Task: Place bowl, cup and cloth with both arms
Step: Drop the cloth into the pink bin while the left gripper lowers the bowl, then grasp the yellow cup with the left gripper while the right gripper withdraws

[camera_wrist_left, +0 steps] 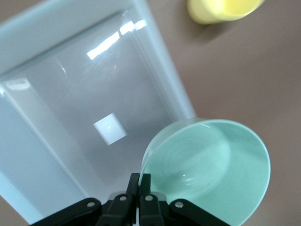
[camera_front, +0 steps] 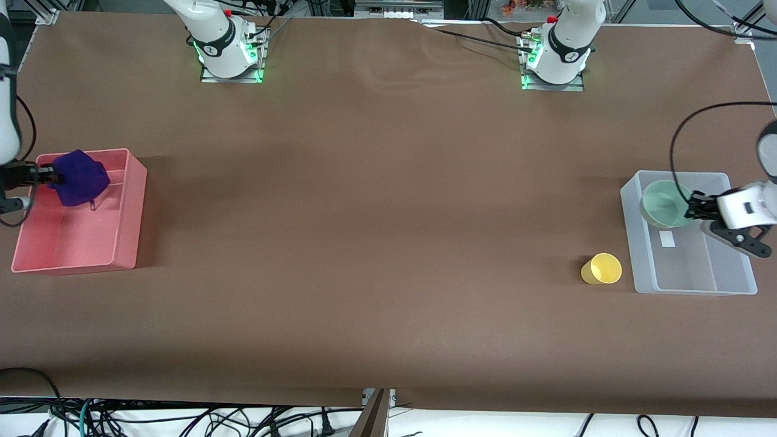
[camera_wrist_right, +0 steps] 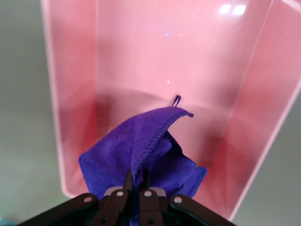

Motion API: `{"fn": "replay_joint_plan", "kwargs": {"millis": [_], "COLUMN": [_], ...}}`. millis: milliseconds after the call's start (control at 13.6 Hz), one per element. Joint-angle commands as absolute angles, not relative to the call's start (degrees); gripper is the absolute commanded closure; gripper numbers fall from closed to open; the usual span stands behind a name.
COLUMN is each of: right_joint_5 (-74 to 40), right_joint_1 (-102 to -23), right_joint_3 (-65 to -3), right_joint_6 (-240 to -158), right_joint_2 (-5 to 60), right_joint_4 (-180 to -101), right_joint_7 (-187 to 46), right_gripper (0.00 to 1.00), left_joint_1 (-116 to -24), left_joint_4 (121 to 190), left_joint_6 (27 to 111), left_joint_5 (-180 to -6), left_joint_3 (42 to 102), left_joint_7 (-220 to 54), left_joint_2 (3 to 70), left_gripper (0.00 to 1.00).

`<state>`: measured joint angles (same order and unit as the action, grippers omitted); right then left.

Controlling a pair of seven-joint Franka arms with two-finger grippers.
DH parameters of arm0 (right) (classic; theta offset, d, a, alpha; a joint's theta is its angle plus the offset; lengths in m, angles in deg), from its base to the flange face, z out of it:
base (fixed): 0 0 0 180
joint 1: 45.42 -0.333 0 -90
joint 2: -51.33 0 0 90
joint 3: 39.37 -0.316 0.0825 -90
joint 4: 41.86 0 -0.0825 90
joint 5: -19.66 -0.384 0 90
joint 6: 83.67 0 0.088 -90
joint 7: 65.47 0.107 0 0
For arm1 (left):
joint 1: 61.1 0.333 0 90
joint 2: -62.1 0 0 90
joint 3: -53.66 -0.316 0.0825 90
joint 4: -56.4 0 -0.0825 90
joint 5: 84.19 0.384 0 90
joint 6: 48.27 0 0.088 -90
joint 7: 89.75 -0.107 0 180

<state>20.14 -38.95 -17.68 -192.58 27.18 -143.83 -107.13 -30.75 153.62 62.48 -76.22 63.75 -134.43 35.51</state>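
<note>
My left gripper is shut on the rim of the mint-green bowl and holds it tilted over the clear plastic bin. In the left wrist view the bowl hangs over the bin, pinched in my left gripper. The yellow cup stands on the table beside the bin; it also shows in the left wrist view. My right gripper is shut on the purple cloth and holds it over the pink bin. In the right wrist view the cloth hangs from my right gripper over the pink bin.
The pink bin stands at the right arm's end of the brown table and the clear bin at the left arm's end. A small white label lies on the clear bin's floor. Cables hang below the table's front edge.
</note>
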Motion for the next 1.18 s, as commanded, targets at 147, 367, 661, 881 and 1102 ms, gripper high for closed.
{"fn": "replay_joint_plan", "kwargs": {"millis": [147,367,661,881,1102], "right_joint_5": [18.79,15.79,17.27,24.05,23.0], "right_joint_1": [-37.95,-38.12,-38.74,-39.09,-39.09], "right_joint_3": [-17.66,-18.09,-24.22,-34.06,-39.26], "right_joint_6": [-196.35,-195.04,-186.01,-175.82,-170.79], "right_joint_2": [24.87,26.45,31.36,36.63,42.43], "right_joint_4": [-143.38,-138.91,-132.31,-129.05,-128.87], "right_joint_7": [-108.18,-108.36,-100.67,-81.26,-72.59], "right_gripper": [0.09,0.0,0.0,0.0,0.0], "left_joint_1": [-26.73,-26.47,-28.39,-37.86,-46.04], "left_joint_4": [146.04,145.18,144.21,135.18,133.04], "left_joint_6": [68.33,68.36,65.03,58.53,58.51], "left_joint_5": [-71.1,-71.18,-71.71,-71.89,-71.45], "left_joint_3": [64.74,64.74,65.97,65.62,65.44], "left_joint_7": [-138.36,-137.74,-136.51,-136.34,-135.11], "left_joint_2": [24.23,23.86,29.3,29.84,27.22], "left_gripper": [1.0,0.0,0.0,0.0,0.0]}}
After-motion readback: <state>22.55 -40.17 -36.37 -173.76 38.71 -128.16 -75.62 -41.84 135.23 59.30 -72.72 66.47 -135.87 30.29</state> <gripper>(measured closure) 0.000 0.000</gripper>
